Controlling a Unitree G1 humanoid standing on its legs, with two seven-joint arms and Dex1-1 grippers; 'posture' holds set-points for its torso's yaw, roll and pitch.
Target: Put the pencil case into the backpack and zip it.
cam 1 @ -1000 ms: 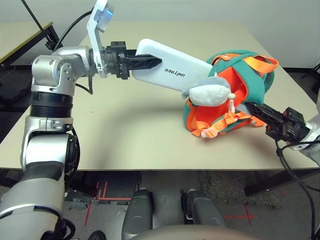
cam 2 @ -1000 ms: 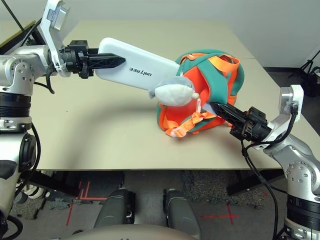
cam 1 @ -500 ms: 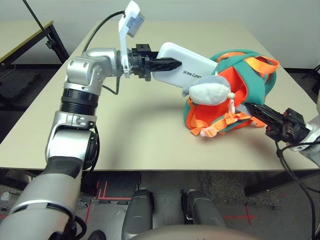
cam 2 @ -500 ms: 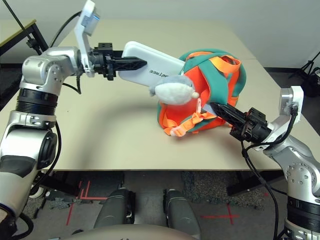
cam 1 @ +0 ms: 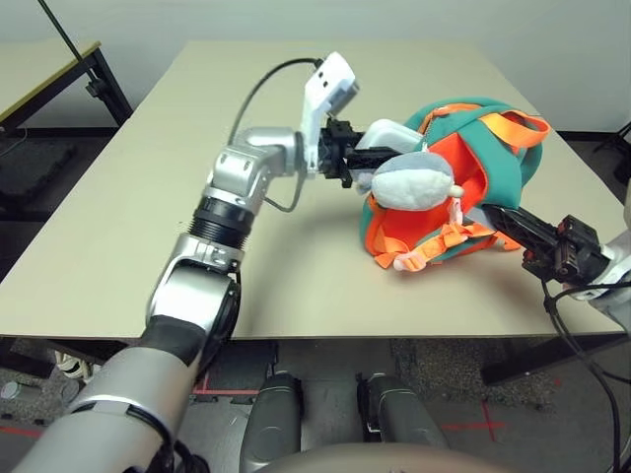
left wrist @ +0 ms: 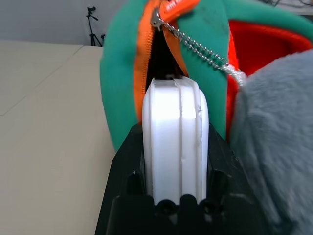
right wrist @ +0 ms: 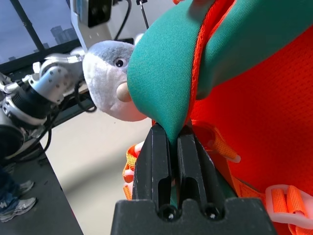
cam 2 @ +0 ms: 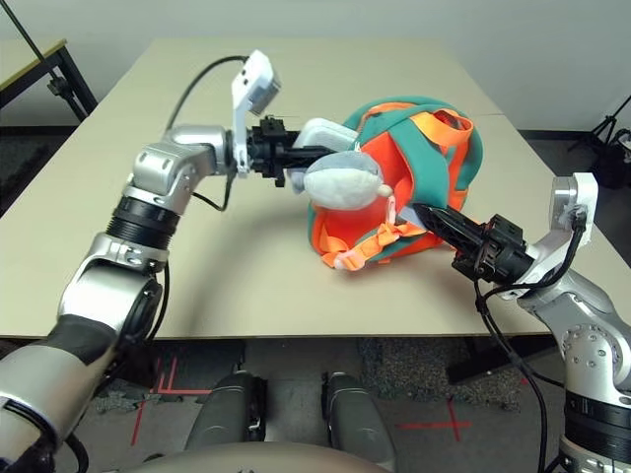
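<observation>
On the beige tabletop, right of centre, the backpack lies on its side, teal shell up and orange panel and straps facing the robot. Grey-and-white plush toy hangs against its near-left face on a bead chain. Left gripper reaches in from the left, black fingers clamped flat on either face of the pencil case. Case held edge-on, leading end pushed into the open orange-lined zipper slit at the backpack's left side; only a short white stretch shows outside, just behind the plush toy, with the fingers close up to the opening. Right gripper sits low at the backpack's near-right side, its fingers pinched narrow on a fold of the teal fabric edge, touching it. Orange strap ends with a pale buckle trail onto the tabletop at the front.
</observation>
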